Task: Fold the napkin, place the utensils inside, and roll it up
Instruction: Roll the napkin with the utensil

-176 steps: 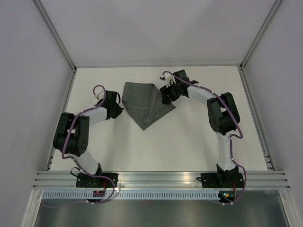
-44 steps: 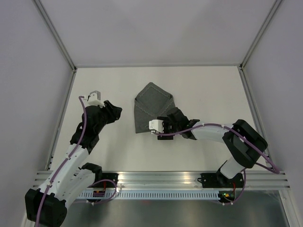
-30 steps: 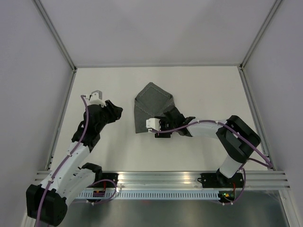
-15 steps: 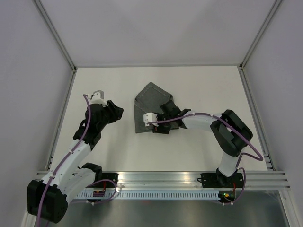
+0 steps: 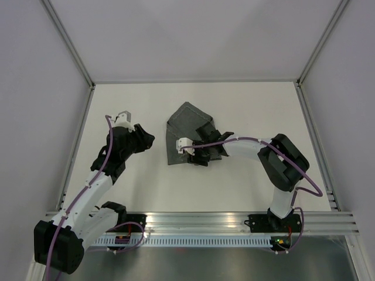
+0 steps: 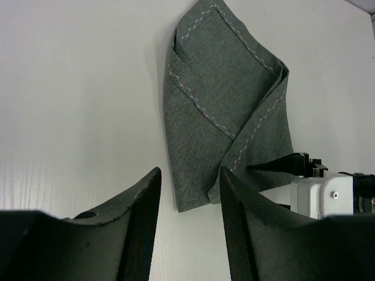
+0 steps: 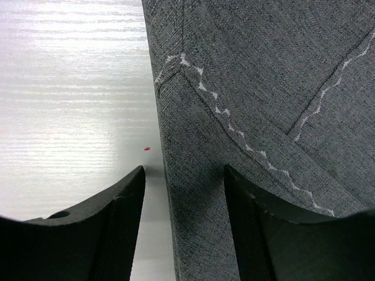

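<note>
Left gripper (image 6: pixel 189 174) jaws apart, right gripper (image 7: pixel 183 171) jaws apart, forearm stretched leftward

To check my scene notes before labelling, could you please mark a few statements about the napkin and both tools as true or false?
1. The napkin lies folded on the table. True.
2. The left tool grips the napkin. False: it is open, empty and apart from the napkin, to its left.
3. The right tool has open jaws straddling the napkin's near edge. True.
4. The napkin is rolled into a tube. False: it lies flat in folded layers.
</note>
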